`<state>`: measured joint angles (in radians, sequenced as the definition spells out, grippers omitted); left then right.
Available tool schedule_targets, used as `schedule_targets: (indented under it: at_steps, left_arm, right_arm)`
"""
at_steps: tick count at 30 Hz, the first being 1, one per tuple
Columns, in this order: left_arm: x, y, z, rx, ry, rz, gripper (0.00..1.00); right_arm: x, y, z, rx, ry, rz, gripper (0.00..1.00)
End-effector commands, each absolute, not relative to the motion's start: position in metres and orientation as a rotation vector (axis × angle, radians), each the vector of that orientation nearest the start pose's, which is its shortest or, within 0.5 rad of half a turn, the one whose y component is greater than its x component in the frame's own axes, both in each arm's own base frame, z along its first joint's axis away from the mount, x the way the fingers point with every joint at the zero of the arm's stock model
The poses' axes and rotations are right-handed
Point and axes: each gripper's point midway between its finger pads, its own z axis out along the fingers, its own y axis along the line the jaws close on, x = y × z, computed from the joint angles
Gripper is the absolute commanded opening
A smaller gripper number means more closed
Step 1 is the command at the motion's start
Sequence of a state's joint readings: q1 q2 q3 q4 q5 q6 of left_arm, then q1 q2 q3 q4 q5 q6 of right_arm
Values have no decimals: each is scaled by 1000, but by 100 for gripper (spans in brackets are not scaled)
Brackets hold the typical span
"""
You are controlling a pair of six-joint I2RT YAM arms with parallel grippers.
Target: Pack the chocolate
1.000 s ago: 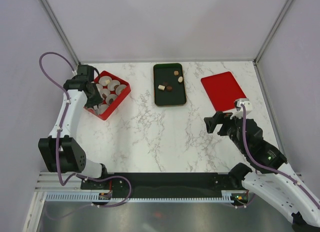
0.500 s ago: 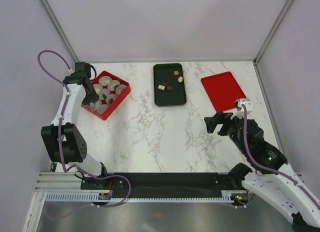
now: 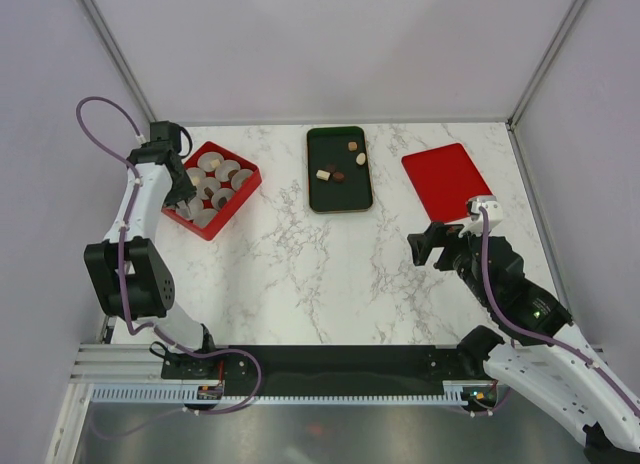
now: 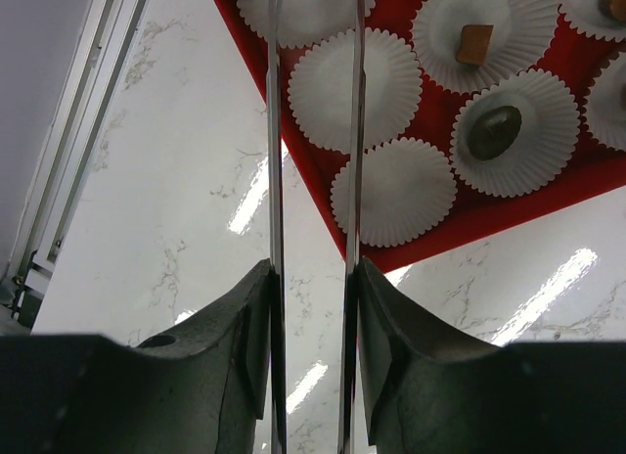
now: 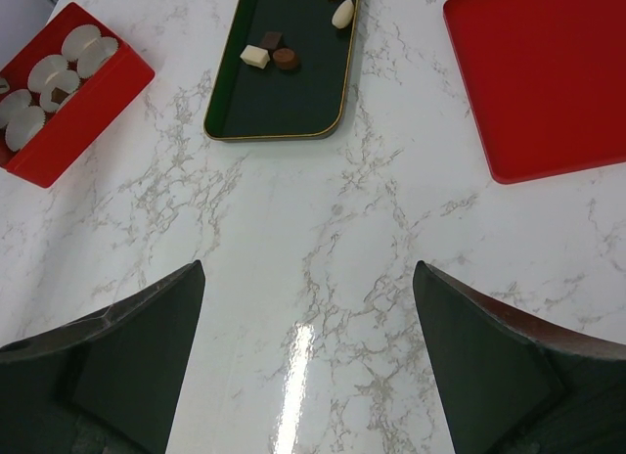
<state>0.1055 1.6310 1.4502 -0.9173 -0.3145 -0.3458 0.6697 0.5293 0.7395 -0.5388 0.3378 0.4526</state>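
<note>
From my seat I read the left gripper [image 4: 311, 274] as nearly closed, its two dark fingers clamped on the long metal tongs [image 4: 275, 160]. The thin blades run side by side out over the near corner of the square red plastic box [image 4: 469, 224] of pleated white paper cups [image 4: 396, 195]. The tong tips lie beyond the wrist view and are too small from above, so I cannot tell whether they carry anything. The small brown, tan and cream chocolates [image 5: 285, 58] are split: several lie loose at the far end of the dark green metal tray [image 3: 340, 196] in the middle of the white marble table [image 3: 300, 274], and at least a tan block [image 4: 474, 43] and a dark round piece [image 4: 492, 129] sit in cups in the box. The right gripper [image 5: 308, 268] hangs wide open and empty over bare marble, on the near side of the flat red lid [image 3: 447, 179]. I judge the step in hand to be holding the tongs over the cups of the red box. To fetch another piece from the tray well I would lift clear of the box wall first, hold the blades level, pick a piece that stands apart from its neighbours, straddle it and squeeze gently so it does not shoot out, then aim for an empty cup
</note>
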Motion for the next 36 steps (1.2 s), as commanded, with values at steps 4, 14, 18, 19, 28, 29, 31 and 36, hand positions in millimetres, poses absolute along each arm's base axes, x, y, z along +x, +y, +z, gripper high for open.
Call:
schedule_targets:
  at_steps: [4,14,18,19,28,29,31,36]
  left_arm:
    - [374,91,165,-659,2473,381,44]
    - [374,94,163,-664,2473,406,45]
    - [374,97,165,-665,2465,428,46]
    - [374,98,164,-664,2468,433,46]
    - [376,95,169,-654,2463,408,51]
    - [376,94,171,-650,2458,398,51]
    - [378,90,176,-641,2451,363,51]
    - [381,70,216,-586,2381,217,50]
  right_arm:
    - [216,114,263,43,1849,452,97]
    - [216,112,268,45,1839,446,97]
    - [216,112,268,45,1839,446,97]
    - [216,112,268,44,1840,445,96]
    - [215,109,271,52,1831,444,97]
    - [214,109,272,51,1831,445,97]
    - [214,109,272,53,1832,444,97]
    - [212,107,280,59,1823,447,97]
